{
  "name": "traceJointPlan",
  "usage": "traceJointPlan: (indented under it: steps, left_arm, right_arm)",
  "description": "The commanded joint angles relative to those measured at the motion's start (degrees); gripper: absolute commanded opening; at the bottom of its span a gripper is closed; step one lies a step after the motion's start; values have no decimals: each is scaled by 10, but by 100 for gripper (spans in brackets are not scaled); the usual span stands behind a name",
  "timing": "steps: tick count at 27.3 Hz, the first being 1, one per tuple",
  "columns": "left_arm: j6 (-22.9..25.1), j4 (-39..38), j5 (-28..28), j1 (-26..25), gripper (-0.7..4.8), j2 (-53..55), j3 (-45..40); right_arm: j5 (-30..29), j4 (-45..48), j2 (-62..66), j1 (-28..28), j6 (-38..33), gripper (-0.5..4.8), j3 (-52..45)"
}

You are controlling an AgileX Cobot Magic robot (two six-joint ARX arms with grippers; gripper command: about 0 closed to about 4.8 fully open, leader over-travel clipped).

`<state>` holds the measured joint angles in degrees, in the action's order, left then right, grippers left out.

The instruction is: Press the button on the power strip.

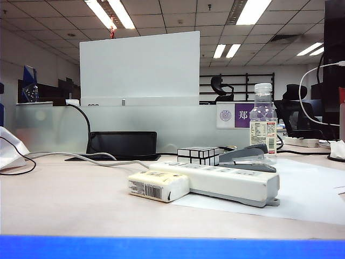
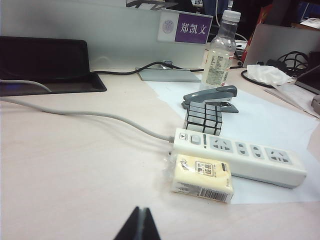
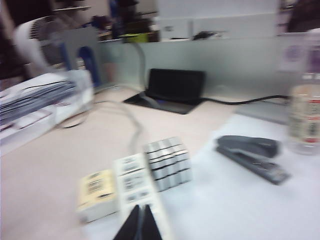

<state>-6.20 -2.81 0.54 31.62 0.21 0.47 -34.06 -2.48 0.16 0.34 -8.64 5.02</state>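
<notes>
Both grippers [image 2: 140, 225] [image 3: 139, 225] short of power strip [image 2: 240, 155]

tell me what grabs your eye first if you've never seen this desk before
The long off-white plastic power strip lies mid-desk on a white paper sheet, its grey cord trailing away, with a small cream barcode packet against its near side. Just behind it sit a silver mirror-block cube, a grey stapler and a clear plastic bottle. The left gripper and right gripper both hover short of the strip, fingers closed.
</notes>
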Motion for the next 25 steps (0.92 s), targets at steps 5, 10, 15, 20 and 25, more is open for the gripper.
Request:
traceJointPlan:
  steps: [5,10,15,20,25]
  left_arm:
    - [2,3,-4,0,-5,-1,1]
    - [2,3,-4,-3,-5,-1,1]
    - [2,3,-46,-84,-5,-1,1]
    - [2,3,-59,-219,-5,-1,1]
    - [2,3,-57,-349,-5,-1,1]
  right_arm:
    - [188,-9,-1,0,0,0,2]
    - [226,-7,-1,0,0,0,2]
    - [226,-7,-1,1,0,0,2]
    - [229,-7,-1,0,1,0,2]
    - [276,-6,-1,0,1,0,2]
